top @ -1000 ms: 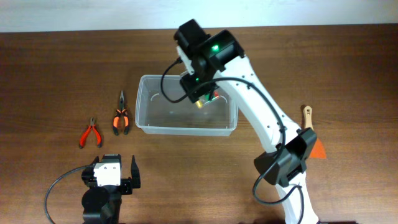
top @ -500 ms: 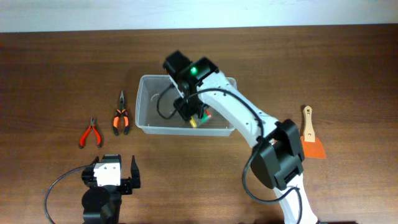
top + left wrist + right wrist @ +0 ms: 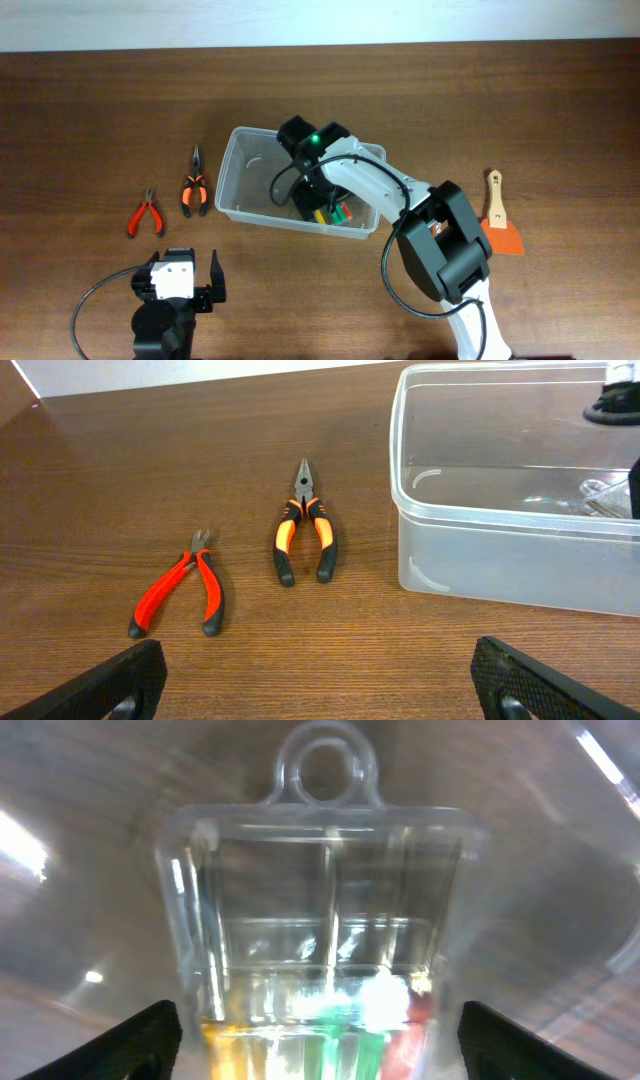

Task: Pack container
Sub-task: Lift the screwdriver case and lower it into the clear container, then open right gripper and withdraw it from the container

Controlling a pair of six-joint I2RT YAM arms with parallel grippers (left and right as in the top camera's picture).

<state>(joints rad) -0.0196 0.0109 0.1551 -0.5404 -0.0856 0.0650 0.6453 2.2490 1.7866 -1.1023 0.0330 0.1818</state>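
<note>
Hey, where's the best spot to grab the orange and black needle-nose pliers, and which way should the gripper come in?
Take the needle-nose pliers from straight above, closing across both handles just below the pivot. They lie flat on the table, nose pointing away from the left gripper. The handles splay toward their ends, so the span is probably narrowest near the pivot.

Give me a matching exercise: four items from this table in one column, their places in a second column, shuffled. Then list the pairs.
Items
1. red pliers
2. orange-and-black pliers
3. scraper
4. small clear case

Places (overhead view)
A. inside the clear bin
B. alone, to the right of the right arm
C. farthest left on the table
D. between the red pliers and the bin

Pairs: 1-C, 2-D, 3-B, 4-A
</note>
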